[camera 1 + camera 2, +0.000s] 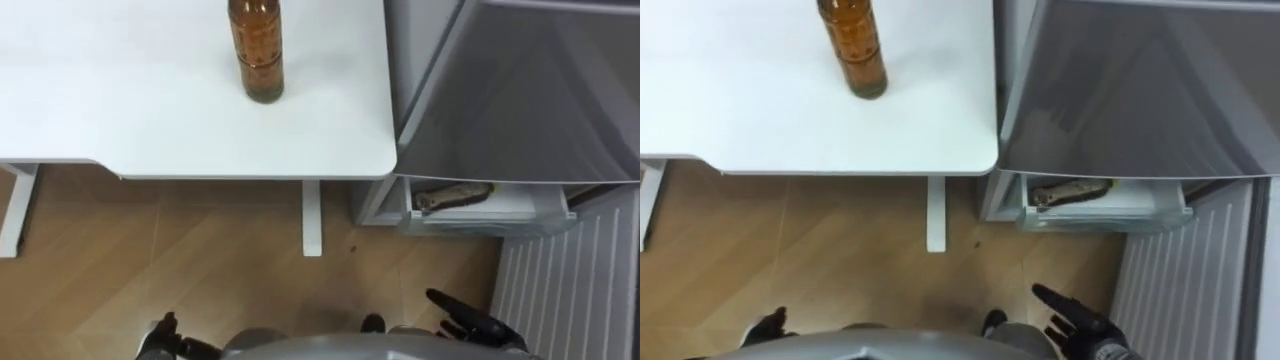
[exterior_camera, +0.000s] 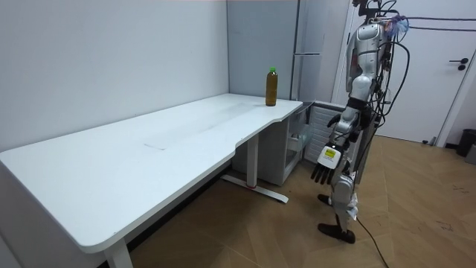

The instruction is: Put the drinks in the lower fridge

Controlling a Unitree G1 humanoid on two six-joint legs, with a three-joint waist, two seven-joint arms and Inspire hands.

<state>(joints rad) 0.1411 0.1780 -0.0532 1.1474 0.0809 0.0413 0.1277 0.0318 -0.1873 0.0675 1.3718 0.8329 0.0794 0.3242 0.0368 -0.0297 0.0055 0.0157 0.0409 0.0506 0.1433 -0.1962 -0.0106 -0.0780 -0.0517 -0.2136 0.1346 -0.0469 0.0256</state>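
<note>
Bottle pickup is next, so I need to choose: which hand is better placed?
Probably left. The amber bottle stands left of centre on the white table, nearer the left hand; the right hand hangs before the fridge drawer.

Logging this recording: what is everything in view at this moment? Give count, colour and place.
bottle: one, amber with a green cap, upright on the table near the fridge end.
table: one, white, in front of the robot.
fridge: one, grey, right of the table, lower part open.
white tray: one, low in the open fridge.
brownish item: one, lying in the tray; cannot tell what it is.
floor: brown wood.
room door: one, white, at the room view's right.
left hand: black, hanging at the robot's side, fingers relaxed, empty.
right hand: black, low by the fridge, fingers straight, empty.
</note>
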